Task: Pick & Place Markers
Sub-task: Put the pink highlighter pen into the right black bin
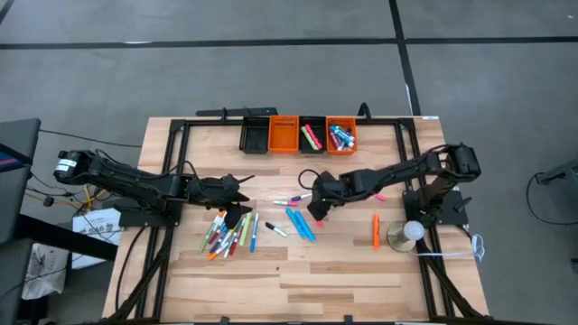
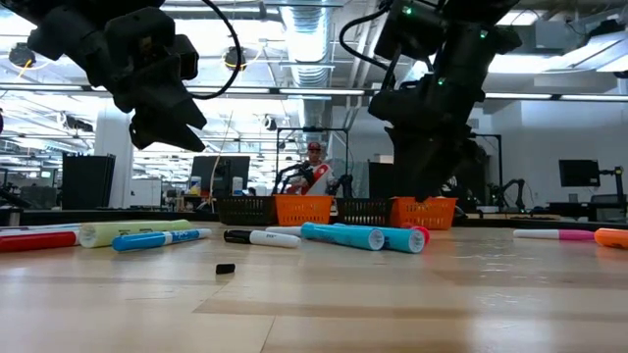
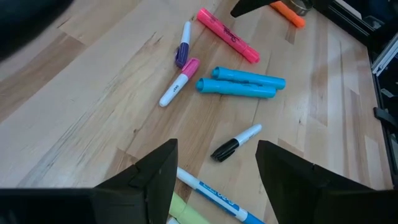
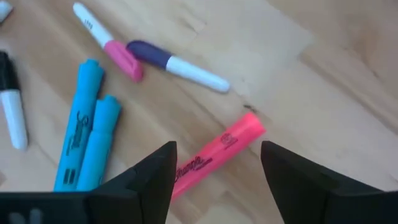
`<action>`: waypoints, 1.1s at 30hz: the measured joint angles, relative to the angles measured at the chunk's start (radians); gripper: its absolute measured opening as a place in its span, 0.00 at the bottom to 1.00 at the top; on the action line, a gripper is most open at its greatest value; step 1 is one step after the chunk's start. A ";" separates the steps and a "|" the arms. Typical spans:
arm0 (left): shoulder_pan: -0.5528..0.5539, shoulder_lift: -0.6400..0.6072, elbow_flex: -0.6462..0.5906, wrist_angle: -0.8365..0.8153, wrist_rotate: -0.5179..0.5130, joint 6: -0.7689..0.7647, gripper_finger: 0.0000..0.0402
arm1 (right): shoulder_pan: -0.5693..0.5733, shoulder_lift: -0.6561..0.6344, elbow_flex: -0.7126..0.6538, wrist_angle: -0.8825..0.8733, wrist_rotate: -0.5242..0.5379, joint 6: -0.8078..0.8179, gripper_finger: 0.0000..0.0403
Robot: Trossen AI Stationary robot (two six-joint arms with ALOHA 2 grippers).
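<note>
At table centre, the right gripper [image 1: 318, 214] is seen part open above the pink highlighter [image 4: 214, 155], nothing pinched. The highlighter lies flat on the table [image 1: 343, 271] between the two fingers [image 4: 146, 180] in the right wrist view, running diagonally across the gap, not squarely.

Risks, as judged: because the barrel is skewed to the jaws, it could be rolled or spun out on closing; a fingertip could also be driven into the wood if the descent is too deep. The two blue highlighters [image 1: 301, 224], just beside at about 7 o'clock of the claw in the high view, could be knocked by a sloppy approach. The purple-capped pen [image 4: 177, 63] and pink-capped pen [image 4: 107, 38] lie near, at about 10 o'clock, apart from the fingers.

The left gripper [image 1: 242, 191] is held spread and empty at 9 o'clock of the table centre, above the mixed marker pile [image 1: 230, 235]. A black-capped pen [image 3: 235, 142] is seen ahead of its fingers. Some markers already sit in the bins [image 1: 298, 134] at 12 o'clock. One orange marker [image 1: 376, 230] lies alone at 3 o'clock.
</note>
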 joint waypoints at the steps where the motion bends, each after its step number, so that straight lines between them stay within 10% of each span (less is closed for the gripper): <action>1: 0.000 0.000 0.000 0.000 0.000 0.000 0.53 | 0.004 0.000 0.000 0.000 0.016 0.014 0.55; 22: 0.000 0.015 -0.003 0.014 0.000 0.001 0.53 | 0.027 0.205 0.005 0.019 0.081 0.118 0.49; 33: 0.000 0.015 -0.003 0.014 0.000 0.001 0.53 | 0.053 0.171 0.002 -0.015 0.074 0.019 0.30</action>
